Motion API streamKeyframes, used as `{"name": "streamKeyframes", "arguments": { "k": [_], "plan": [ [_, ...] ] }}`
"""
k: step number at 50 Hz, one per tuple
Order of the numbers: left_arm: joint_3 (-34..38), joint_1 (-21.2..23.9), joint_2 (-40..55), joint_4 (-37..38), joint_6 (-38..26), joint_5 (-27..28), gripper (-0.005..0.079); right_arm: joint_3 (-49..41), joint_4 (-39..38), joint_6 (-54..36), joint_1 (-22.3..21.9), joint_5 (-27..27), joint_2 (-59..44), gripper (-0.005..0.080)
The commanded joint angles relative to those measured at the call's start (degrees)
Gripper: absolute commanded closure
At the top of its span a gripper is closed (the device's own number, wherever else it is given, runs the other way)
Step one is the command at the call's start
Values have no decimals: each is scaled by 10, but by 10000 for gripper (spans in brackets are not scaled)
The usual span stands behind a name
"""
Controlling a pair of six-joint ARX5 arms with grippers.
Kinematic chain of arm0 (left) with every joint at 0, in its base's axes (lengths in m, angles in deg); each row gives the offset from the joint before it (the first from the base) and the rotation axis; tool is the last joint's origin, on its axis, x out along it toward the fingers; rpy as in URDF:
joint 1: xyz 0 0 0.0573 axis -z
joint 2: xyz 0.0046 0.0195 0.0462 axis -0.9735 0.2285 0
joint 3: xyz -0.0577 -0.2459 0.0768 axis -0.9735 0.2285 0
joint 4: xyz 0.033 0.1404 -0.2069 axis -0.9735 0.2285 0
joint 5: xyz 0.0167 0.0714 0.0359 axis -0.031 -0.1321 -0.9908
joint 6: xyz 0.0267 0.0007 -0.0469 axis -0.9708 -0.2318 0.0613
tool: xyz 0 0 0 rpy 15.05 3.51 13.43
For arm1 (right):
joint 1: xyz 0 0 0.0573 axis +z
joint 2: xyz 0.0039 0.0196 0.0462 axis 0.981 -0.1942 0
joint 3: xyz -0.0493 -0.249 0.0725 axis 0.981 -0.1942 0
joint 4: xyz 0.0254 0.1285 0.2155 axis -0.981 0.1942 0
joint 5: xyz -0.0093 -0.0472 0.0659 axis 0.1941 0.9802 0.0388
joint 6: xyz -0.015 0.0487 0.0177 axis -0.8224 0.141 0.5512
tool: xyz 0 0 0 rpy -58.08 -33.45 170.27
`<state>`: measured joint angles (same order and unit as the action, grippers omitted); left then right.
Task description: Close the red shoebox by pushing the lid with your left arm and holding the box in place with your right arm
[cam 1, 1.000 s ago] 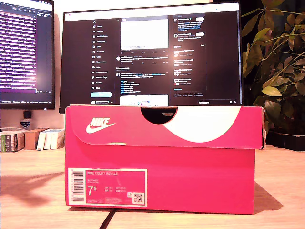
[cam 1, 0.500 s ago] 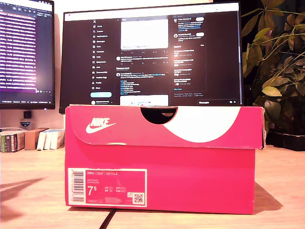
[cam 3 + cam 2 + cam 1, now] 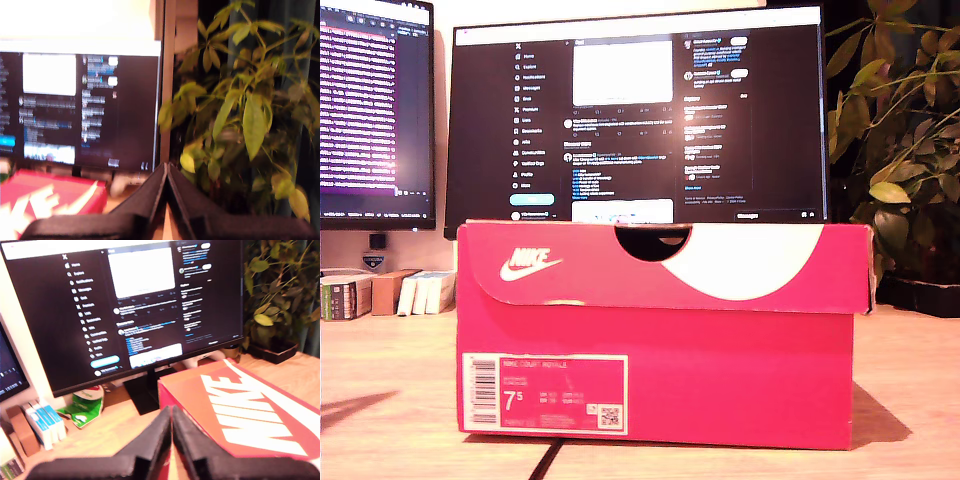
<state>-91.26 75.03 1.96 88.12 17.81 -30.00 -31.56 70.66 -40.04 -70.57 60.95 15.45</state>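
Note:
The red shoebox [image 3: 740, 370] stands on the wooden table in the middle of the exterior view. Its lid [image 3: 590, 272] lies flat on top, with the flap down over the near side. No arm shows in the exterior view. In the first wrist view my first gripper [image 3: 171, 412] is shut with nothing in it, hovering above and beside the lid [image 3: 240, 410] with its large white logo. My second gripper [image 3: 166, 167] is also shut and holds nothing. It is raised off to one side of the box [image 3: 50, 197] and faces the plant.
Two monitors [image 3: 640, 120] [image 3: 375, 110] stand close behind the box. A leafy potted plant [image 3: 900, 150] fills the exterior view's right. Small boxes and books [image 3: 390, 292] sit at the exterior view's left. A dark cable [image 3: 546, 462] runs out from under the box.
The arm shadow on the table at the exterior view's left has shrunk and slid toward the edge. The box and lid have barely moved.

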Motion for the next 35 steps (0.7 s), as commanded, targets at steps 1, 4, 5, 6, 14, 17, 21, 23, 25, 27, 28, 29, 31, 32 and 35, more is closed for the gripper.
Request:
{"name": "streamKeyframes", "arguments": {
  "k": [1, 4, 5, 6, 14, 17, 21, 23, 25, 27, 28, 29, 31, 32, 35],
  "plan": [
    [26, -2, -9, -10, 16, 5, 762, -10, 5, 1, -4, -6, 4, 764],
    [39, -2, -24, -10, 29, 5, 762, -10, 6, 5, -4, -9, 4, 764],
    [43, -2, -28, -13, 29, 5, 762, -10, 8, 5, -4, -9, 4, 764],
    [47, -2, -31, -15, 35, 5, 762, -10, 9, 6, -4, -9, 4, 764],
    [79, -2, -70, -16, 56, 5, 762, -10, 26, 10, -4, 31, 4, 764],
    [83, -2, -81, -13, 57, 5, 762, -10, 35, 10, -4, 37, 4, 764],
    [84, -2, -91, -14, 57, 6, 762, -10, 34, 9, -4, 54, 4, 764],
    [84, -2, -95, -13, 57, 10, 762, -10, 31, 9, -4, 58, 4, 764],
    [84, -2, -98, -12, 58, 13, 762, -10, 29, 9, -4, 62, 4, 764],
    [84, -2, -100, -11, 58, 14, 762, -10, 26, 8, -4, 65, 4, 764],
    [84, -2, -100, -10, 58, 14, 762, -10, 24, 8, -4, 61, 4, 764],
    [84, -2, -100, -10, 58, 14, 762, -10, 23, 8, -4, 60, 4, 764],
    [84, -2, -100, -9, 57, 14, 762, -10, 22, 6, -3, 17, 4, 764],
    [84, -2, -100, -9, 57, 16, 762, -10, 23, 6, -3, 2, 4, 764],
    [85, -2, -99, -10, 58, 19, 762, -13, 19, 7, -3, -42, 3, 764]
  ]
}}
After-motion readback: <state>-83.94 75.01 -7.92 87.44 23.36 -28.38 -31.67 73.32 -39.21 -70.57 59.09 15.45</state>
